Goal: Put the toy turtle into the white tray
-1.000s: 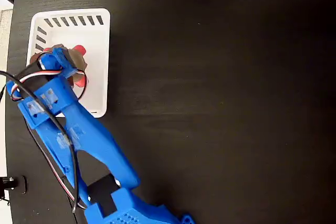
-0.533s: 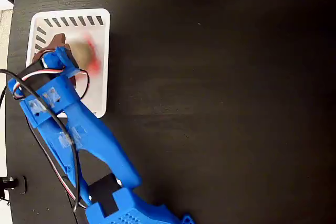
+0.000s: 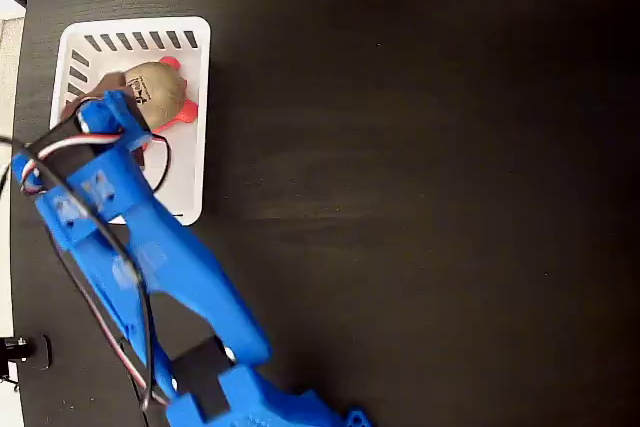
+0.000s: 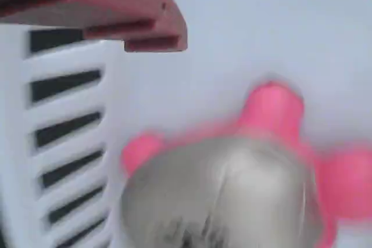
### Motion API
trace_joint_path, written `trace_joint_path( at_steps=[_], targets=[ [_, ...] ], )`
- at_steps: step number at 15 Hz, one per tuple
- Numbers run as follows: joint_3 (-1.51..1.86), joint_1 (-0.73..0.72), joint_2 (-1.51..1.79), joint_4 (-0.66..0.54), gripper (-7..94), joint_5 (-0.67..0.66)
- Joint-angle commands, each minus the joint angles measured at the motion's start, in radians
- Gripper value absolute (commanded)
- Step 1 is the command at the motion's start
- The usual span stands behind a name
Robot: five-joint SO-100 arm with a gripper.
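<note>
The toy turtle [image 3: 157, 89] lies inside the white tray [image 3: 185, 162], near its slotted top end, with its beige shell and black mark up and its red feet showing on the right. My blue gripper [image 3: 112, 99] hovers over the tray just left of the turtle. It is open and holds nothing. In the wrist view the turtle [image 4: 232, 190] is blurred and fills the lower half. One reddish finger [image 4: 99, 7] sits apart from it at the top, beside the tray's slotted wall [image 4: 64, 120].
The tray stands at the top left of a black table [image 3: 420, 197], close to the table's left edge. The blue arm [image 3: 150, 257] runs from the bottom edge up to the tray, with loose wires along its left side.
The turtle has left the gripper. It moved up and to the right inside the tray and now rests there partly in view. The gripper stayed almost in place.
</note>
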Motion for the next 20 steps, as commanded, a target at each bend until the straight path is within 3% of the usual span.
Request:
trace_joint_path(
  at_steps=[1,6,11,15,18,20],
  targets=[
    [-0.018,0.014,0.192,0.015,0,0.005],
    [0.183,0.110,0.531,-0.046,0,-0.126],
    [0.884,0.282,1.094,-0.397,0,-0.213],
    [1.473,0.333,1.439,-0.607,0,-0.235],
    [1.724,0.376,1.612,-0.663,0,-0.261],
    [1.832,0.403,1.767,-0.618,0,-0.270]
  ],
)
